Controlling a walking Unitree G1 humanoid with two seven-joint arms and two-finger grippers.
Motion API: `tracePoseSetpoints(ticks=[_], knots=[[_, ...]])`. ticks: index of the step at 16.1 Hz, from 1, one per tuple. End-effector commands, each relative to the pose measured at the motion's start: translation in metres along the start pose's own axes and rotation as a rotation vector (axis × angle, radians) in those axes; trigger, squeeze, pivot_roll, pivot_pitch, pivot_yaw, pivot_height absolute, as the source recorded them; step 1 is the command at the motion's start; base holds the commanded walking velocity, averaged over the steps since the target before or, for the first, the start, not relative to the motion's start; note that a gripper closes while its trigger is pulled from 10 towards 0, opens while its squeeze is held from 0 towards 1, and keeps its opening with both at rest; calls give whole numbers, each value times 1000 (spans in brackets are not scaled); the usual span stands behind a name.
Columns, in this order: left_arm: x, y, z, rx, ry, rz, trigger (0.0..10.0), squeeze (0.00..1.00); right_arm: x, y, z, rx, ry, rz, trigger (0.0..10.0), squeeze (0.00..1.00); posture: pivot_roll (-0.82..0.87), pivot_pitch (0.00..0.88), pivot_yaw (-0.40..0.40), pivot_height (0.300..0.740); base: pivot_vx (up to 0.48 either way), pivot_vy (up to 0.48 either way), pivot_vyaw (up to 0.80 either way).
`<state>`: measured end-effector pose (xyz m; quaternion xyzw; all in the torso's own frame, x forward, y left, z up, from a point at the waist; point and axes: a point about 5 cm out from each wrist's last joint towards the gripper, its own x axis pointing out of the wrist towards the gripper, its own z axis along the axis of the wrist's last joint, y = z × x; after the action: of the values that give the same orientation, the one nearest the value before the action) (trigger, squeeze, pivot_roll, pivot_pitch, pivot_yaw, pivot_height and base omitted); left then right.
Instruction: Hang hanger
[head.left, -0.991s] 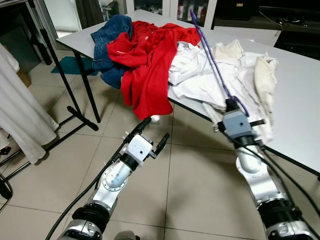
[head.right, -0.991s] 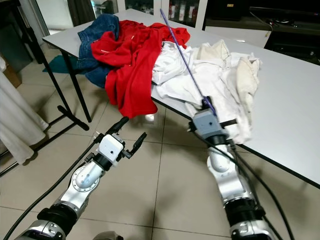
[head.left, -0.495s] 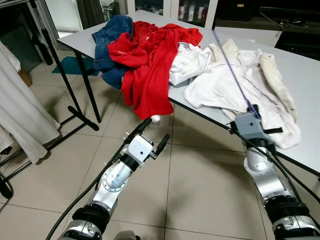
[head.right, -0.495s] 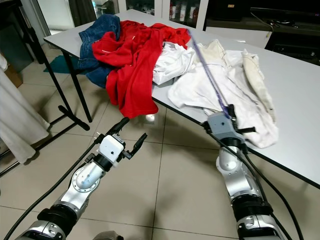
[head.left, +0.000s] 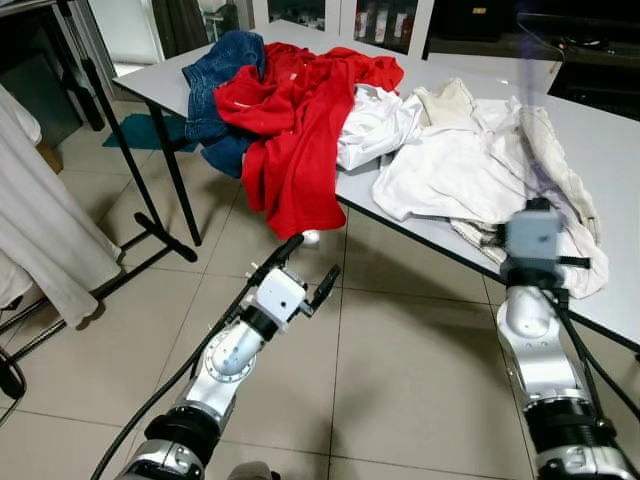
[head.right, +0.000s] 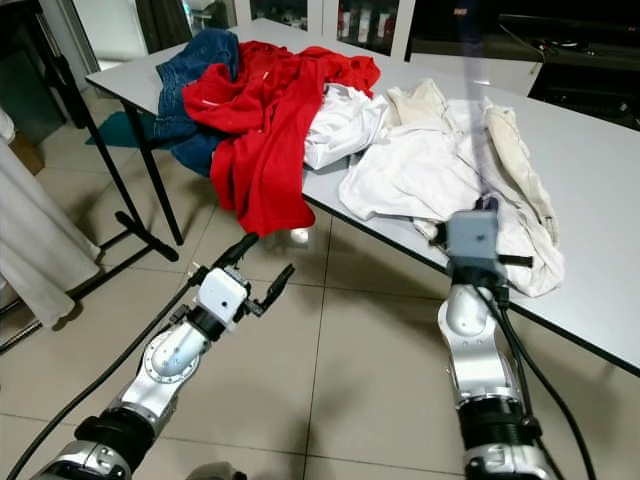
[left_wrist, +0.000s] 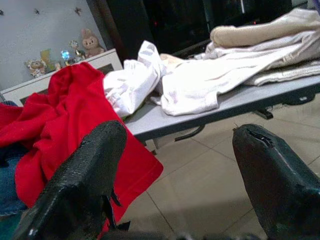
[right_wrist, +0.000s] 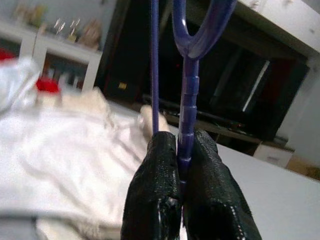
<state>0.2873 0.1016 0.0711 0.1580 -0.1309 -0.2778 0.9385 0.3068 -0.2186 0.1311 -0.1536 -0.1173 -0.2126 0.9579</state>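
the left arm reached forward and low, its left gripper (head.left: 305, 268) spread with both black fingers (left_wrist: 80, 185) wide apart. the right arm stood raised nearly upright, the right gripper (right_wrist: 182, 150) pinched tight with its fingers pressed together.

Head stereo views look down over both arms at the table (head.left: 600, 150); wrist views face it low, close.

Open floor (head.left: 400, 350) beside clothes-heaped table (head.left: 620, 180)
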Motion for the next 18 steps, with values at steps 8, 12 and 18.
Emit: tracePoseSetpoints(ticks=[8, 12, 18], knots=[[9, 9, 9, -54, -32, 49, 10000, 220, 2, -2, 33, 66, -150, 19, 10000, 0, 162, 0, 22, 740, 0, 0, 0], [9, 9, 9, -66, -28, 49, 10000, 220, -1, 7, 36, 77, -155, 70, 10000, 0, 165, 0, 19, 740, 303, 0, 0], [9, 8, 9, -67, -24, 38, 10000, 216, -1, 6, 33, 73, -146, 84, 10000, 0, 159, 0, 24, 740, 330, 0, 0]])
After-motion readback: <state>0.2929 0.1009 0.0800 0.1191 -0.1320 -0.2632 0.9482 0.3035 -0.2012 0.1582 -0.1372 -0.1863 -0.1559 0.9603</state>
